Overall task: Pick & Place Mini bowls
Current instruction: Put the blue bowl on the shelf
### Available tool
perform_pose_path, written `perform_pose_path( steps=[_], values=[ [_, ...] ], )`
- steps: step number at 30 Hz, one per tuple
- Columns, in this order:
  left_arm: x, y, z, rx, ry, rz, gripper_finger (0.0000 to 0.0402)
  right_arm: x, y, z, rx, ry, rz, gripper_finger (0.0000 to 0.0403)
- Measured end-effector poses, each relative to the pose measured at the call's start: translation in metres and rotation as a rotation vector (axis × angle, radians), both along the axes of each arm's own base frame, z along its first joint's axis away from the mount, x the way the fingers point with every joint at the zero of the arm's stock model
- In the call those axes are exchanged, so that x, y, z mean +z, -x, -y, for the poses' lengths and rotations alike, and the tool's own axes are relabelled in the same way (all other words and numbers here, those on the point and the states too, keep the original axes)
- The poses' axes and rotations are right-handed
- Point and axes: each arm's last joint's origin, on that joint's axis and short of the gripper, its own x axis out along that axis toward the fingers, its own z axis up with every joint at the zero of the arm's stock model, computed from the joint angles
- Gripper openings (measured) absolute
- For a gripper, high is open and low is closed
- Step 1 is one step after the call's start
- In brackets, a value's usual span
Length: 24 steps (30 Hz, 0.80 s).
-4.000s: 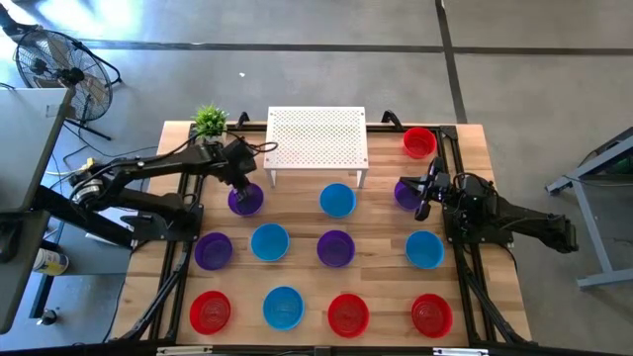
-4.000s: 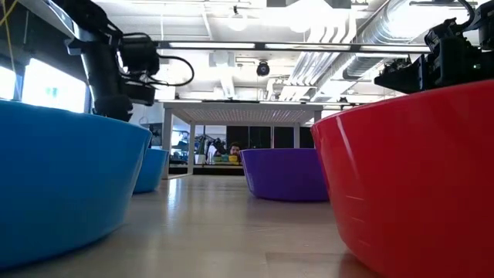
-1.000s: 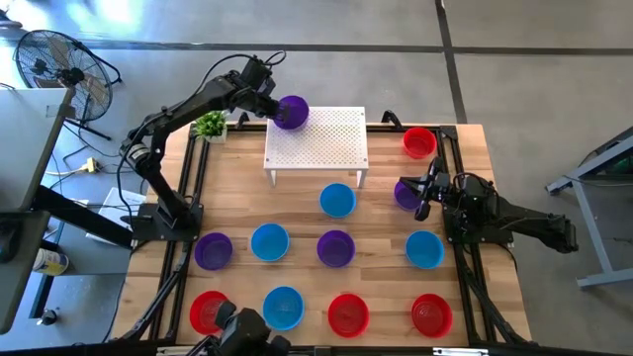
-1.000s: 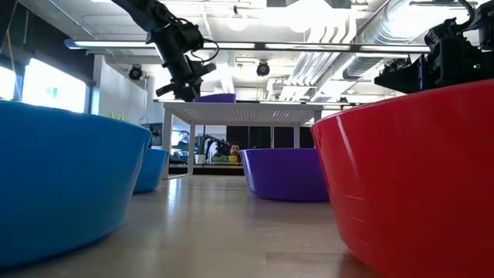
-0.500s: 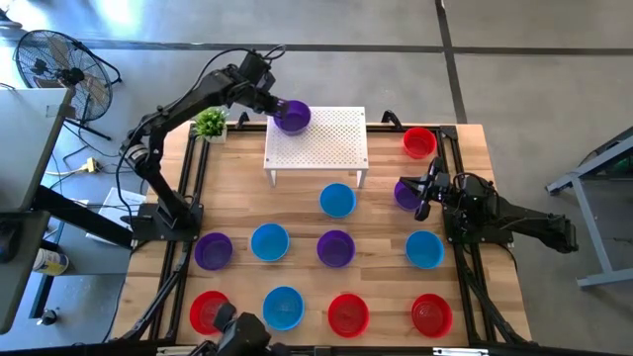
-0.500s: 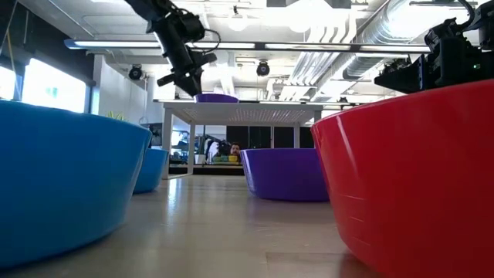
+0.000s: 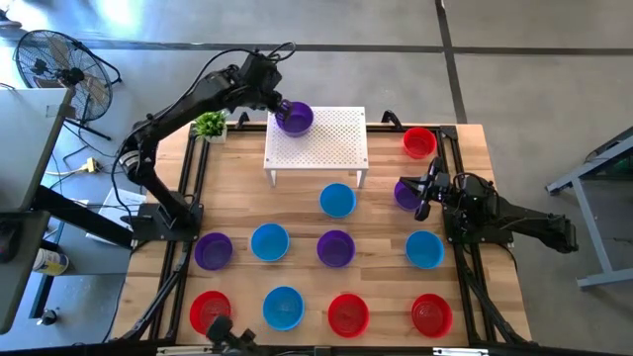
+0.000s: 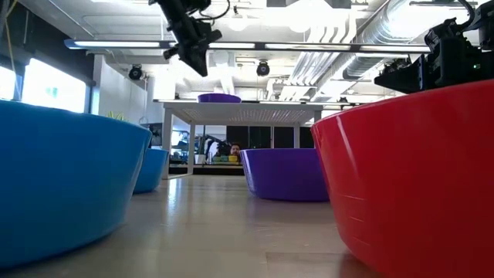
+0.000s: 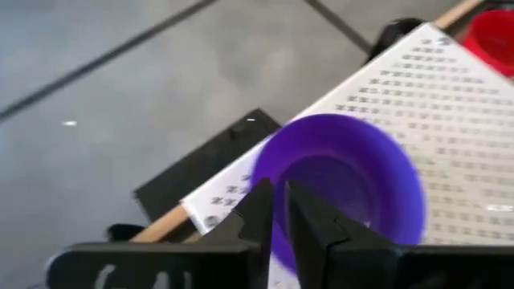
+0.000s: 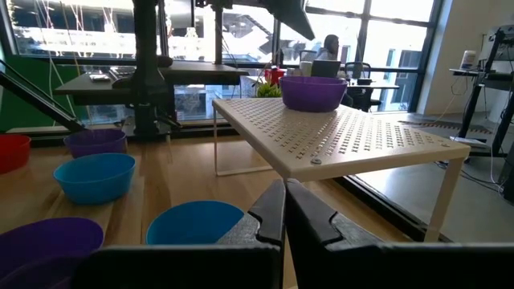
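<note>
1. One purple mini bowl (image 7: 295,119) sits on the white stand's (image 7: 326,138) upper-left corner.
2. Left hand (image 7: 276,105) hovers beside it, fingers narrow, empty.
3. Right hand (image 7: 423,197), fingers closed, waits at right centre over the worktop (image 7: 381,222).

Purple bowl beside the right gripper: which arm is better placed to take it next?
Right. The right gripper sits at that purple bowl, while the left gripper is raised over the white stand by another purple bowl.
</note>
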Motion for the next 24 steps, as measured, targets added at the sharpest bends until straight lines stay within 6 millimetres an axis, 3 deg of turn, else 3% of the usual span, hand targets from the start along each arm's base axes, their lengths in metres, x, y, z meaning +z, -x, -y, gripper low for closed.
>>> perform_pose_path(
  steps=[4, 7, 12, 19, 24],
  values=[
    [0.010, 0.010, 0.021, 0.017, -0.075, 0.002, 0.0004, 0.000, 0.000, 0.000, 0.000, 0.000, 0.000, 0.0000],
    [0.007, 0.013, 0.039, -0.037, -0.123, 0.047, 0.0007, 0.000, 0.000, 0.000, 0.000, 0.000, 0.000, 0.0000],
    [-0.022, 0.021, 0.068, -0.158, -0.178, 0.164, 0.0002, 0.000, 0.000, 0.000, 0.000, 0.000, 0.000, 0.0000],
    [-0.062, 0.047, 0.095, -0.442, -0.224, 0.384, 0.0003, 0.000, 0.000, 0.000, 0.001, 0.000, 0.000, 0.0000],
    [-0.096, 0.054, 0.105, -0.516, 0.038, 0.412, 0.0003, 0.000, 0.000, 0.000, -0.001, 0.000, 0.000, 0.0000]
  ],
)
